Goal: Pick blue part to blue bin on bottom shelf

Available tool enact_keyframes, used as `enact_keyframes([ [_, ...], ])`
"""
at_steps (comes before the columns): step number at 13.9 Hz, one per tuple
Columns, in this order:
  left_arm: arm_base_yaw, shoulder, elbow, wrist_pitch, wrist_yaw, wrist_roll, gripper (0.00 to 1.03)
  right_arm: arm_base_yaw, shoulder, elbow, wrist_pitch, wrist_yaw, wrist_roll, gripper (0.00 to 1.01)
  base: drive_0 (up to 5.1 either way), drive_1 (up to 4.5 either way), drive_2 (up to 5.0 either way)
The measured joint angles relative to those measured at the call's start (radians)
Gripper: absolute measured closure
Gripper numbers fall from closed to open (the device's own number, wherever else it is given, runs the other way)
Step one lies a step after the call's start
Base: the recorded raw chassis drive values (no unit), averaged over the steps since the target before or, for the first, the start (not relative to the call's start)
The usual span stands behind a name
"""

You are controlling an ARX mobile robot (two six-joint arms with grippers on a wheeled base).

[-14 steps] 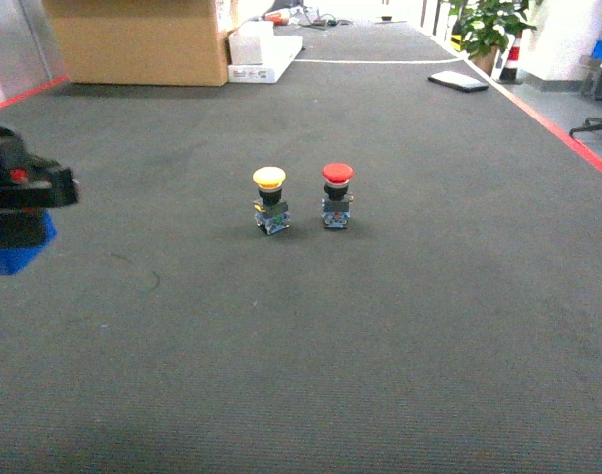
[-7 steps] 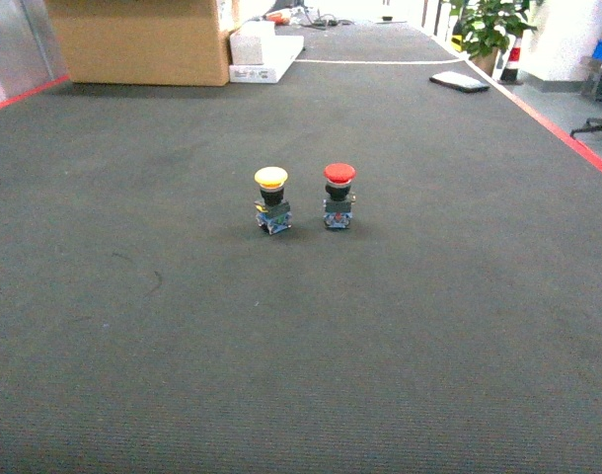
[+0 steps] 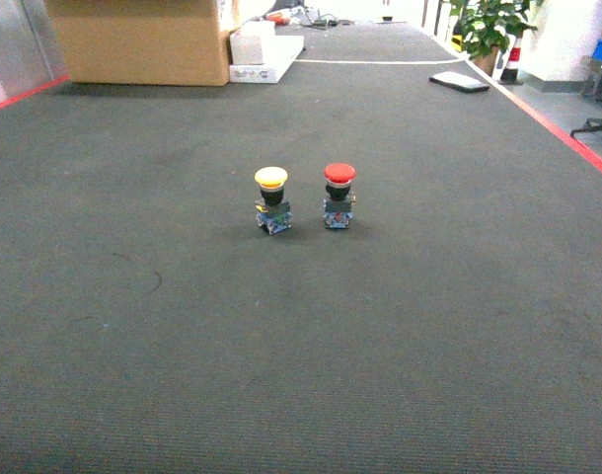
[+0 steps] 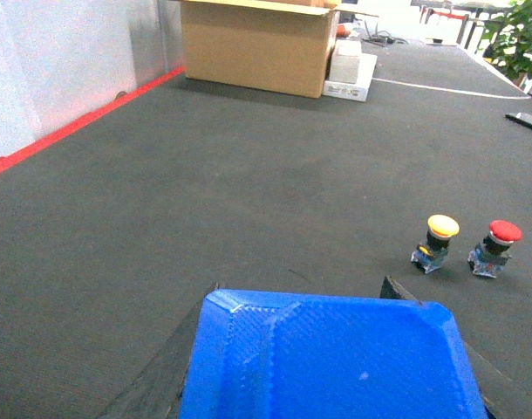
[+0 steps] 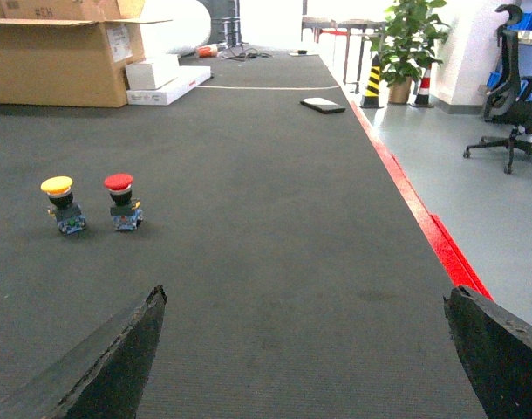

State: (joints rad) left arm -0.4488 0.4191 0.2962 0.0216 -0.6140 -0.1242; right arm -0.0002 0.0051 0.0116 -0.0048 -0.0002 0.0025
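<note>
The blue part (image 4: 336, 358) fills the bottom of the left wrist view, with my left gripper (image 4: 301, 292) shut on it. Dark fingers (image 4: 161, 384) show on either side of it, above the dark carpet. My right gripper (image 5: 307, 297) is open over bare carpet with nothing between its fingers. Neither gripper shows in the head view. The blue bin and the bottom shelf are out of view.
A yellow-capped push button (image 3: 271, 197) and a red-capped push button (image 3: 338, 195) stand side by side on the carpet. At the back are a cardboard box (image 3: 143, 39), white boxes (image 3: 262, 54) and a plant (image 3: 489, 25). A red floor line (image 3: 567, 133) borders the carpet on the right.
One second ago my left gripper with the blue part showed at the head view's left edge; it has since left that view. The push buttons have not moved.
</note>
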Motion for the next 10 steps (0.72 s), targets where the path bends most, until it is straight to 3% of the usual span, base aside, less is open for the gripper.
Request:
enact_keyframes([
  [10,0.000,0.003,0.000,0.000,0.000,0.000,0.59,0.000,0.000,0.000,-0.002,0.000,0.000,0.03,0.0,0.00,0.0],
])
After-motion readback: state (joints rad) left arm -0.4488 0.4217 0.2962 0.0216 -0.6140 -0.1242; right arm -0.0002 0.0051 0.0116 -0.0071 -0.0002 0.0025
